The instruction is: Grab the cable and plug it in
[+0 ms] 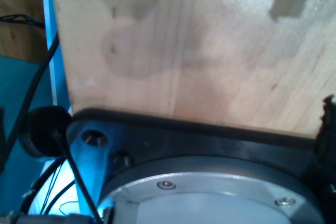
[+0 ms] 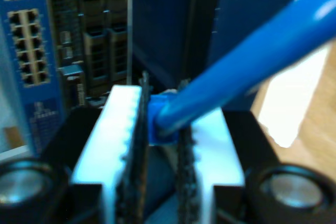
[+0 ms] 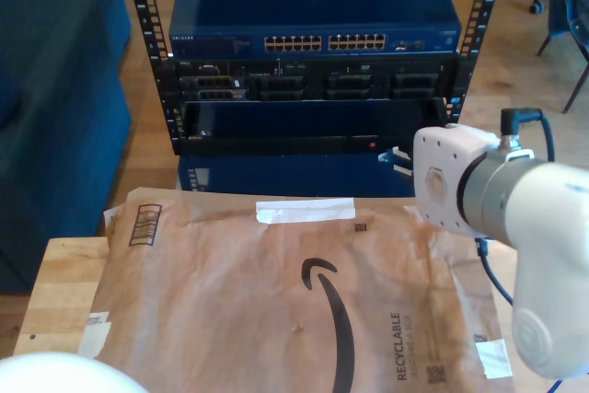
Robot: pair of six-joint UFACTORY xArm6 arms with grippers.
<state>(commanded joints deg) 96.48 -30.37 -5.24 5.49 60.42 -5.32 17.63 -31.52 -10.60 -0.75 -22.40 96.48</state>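
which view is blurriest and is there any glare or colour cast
Second wrist view is softest: the cable is smeared, my second pincer fuzzy, and a white patch is blown out behind it. First wrist view has glare on the wooden board plus a blue tint. Exterior view is sharpest, with evenly lit brown paper.

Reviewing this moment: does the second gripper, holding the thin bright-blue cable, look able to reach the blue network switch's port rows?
Probably yes. My second gripper is shut on the thin bright-blue cable, and the blue network switch with its port rows stands ahead of it with nothing seen between.
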